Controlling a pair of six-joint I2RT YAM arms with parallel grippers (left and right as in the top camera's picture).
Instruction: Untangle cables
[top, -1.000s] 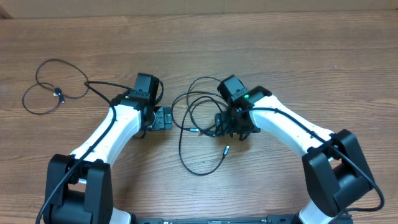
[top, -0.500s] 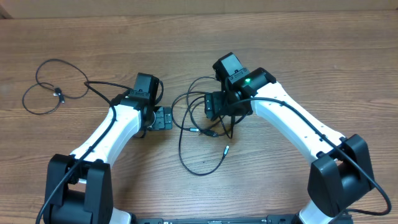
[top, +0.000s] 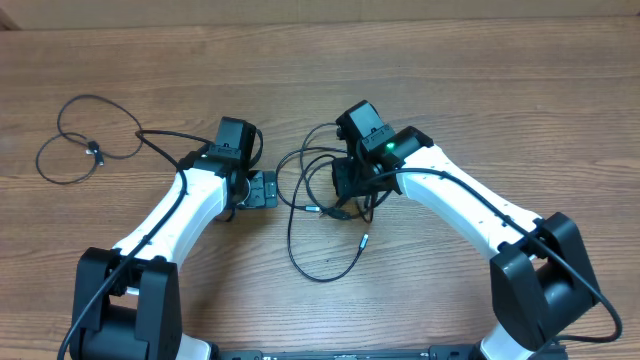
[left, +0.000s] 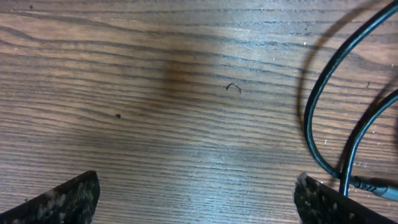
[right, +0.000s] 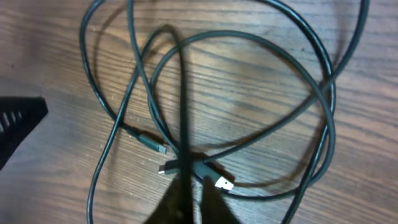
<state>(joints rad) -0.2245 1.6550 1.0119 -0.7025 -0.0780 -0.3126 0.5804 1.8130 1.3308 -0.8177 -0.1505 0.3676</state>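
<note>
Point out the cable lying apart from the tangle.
The looped cable at the far left, lying alone; the other cables overlap in the middle.

We count two arms, a left arm (top: 185, 205) and a right arm (top: 465, 200); one loose cable (top: 95, 150) far left; one tangle (right: 148, 141) in the middle, its strands too crossed to count.

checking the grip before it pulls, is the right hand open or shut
Shut. In the right wrist view the right hand has its fingertips pinched together on a cable.
</note>
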